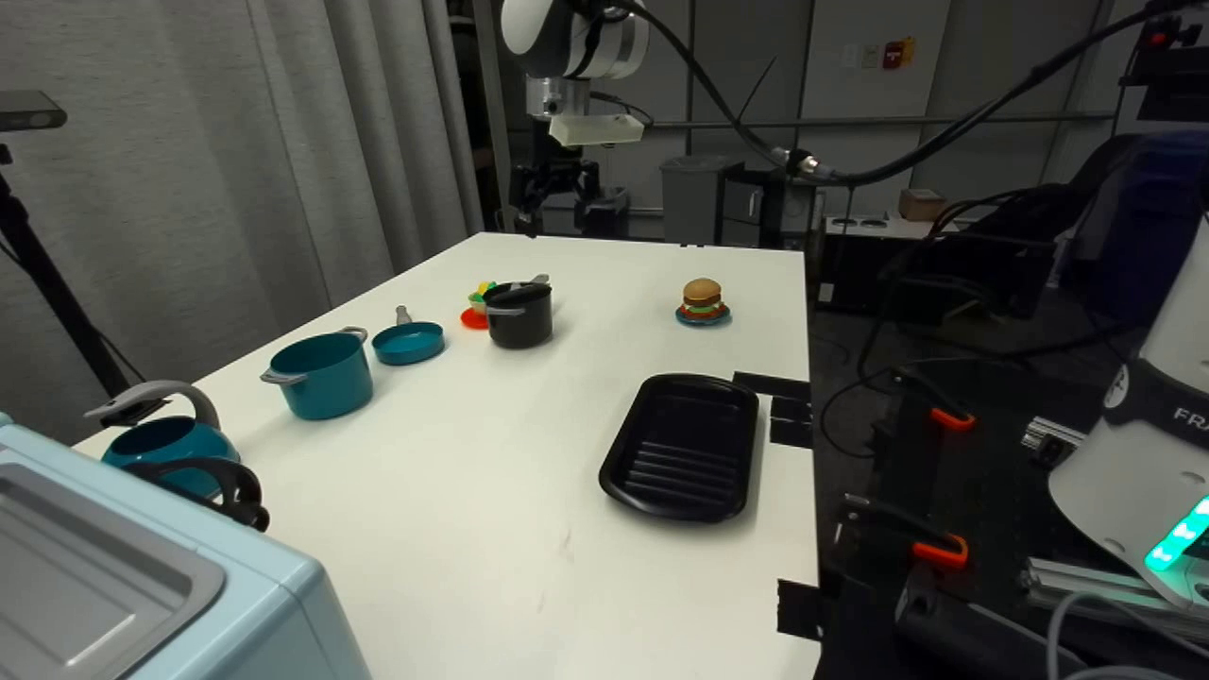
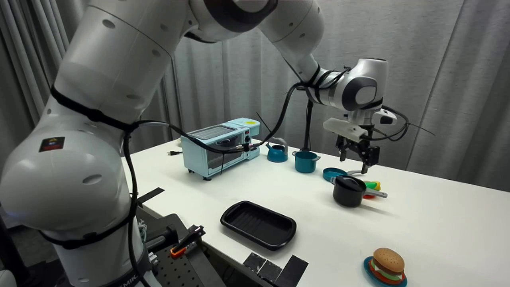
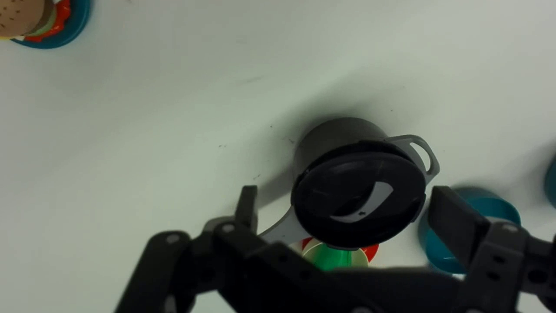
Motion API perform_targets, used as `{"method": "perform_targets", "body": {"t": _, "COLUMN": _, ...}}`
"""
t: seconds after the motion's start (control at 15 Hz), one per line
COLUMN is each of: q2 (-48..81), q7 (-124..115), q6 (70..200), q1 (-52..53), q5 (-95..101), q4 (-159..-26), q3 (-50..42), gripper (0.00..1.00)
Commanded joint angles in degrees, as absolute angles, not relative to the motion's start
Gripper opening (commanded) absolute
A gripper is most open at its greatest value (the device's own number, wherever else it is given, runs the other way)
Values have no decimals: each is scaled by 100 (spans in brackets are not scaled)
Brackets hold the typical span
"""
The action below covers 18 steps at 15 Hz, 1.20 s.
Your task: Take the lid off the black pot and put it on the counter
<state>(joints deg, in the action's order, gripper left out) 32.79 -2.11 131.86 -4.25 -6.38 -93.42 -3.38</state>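
Observation:
The lid (image 3: 330, 187) is a dark disc with a grey curved handle on top. It lies on the black pot (image 3: 339, 134), maybe slightly tilted; I cannot tell how squarely it sits. In both exterior views the black pot (image 1: 521, 323) (image 2: 347, 197) stands upright on the white counter (image 1: 491, 529) (image 2: 318, 235), with the lid (image 1: 515, 289) (image 2: 350, 183) on top. It has a long grey handle and a short loop handle. My gripper (image 3: 345, 193) is open and empty, its fingers apart either side of the lid in the wrist view. In both exterior views the gripper (image 1: 559, 219) (image 2: 354, 162) hangs above the counter, apart from the pot.
A teal pan (image 2: 334, 173) and a red dish with green and yellow food (image 2: 373, 185) are close to the pot. A teal pot (image 1: 326, 378), teal kettle (image 2: 277, 153) and blue oven (image 2: 217, 147) stand along one side. A grill pan (image 1: 685, 449) and toy burger (image 1: 702, 297) lie elsewhere.

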Motion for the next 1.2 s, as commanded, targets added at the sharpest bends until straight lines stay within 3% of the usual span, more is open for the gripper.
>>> {"method": "perform_targets", "body": {"t": 0.0, "q2": 3967, "q7": -607, "q6": 12921, "q1": -378, "q5": -733, "q4": -8427, "q3": -218, "gripper": 100}}
{"method": "perform_targets", "body": {"t": 1.0, "q2": 5364, "q7": -1438, "q6": 13546, "q1": -189, "q5": -733, "q4": -7229, "q3": -188, "gripper": 100}}
{"method": "perform_targets", "body": {"t": 1.07, "q2": 5386, "q7": -1477, "q6": 13559, "q1": -190, "q5": -745, "q4": -7196, "q3": -186, "gripper": 75}}
{"method": "perform_targets", "body": {"t": 1.13, "q2": 5404, "q7": -1503, "q6": 13570, "q1": -188, "q5": -744, "q4": -7172, "q3": -186, "gripper": 74}}
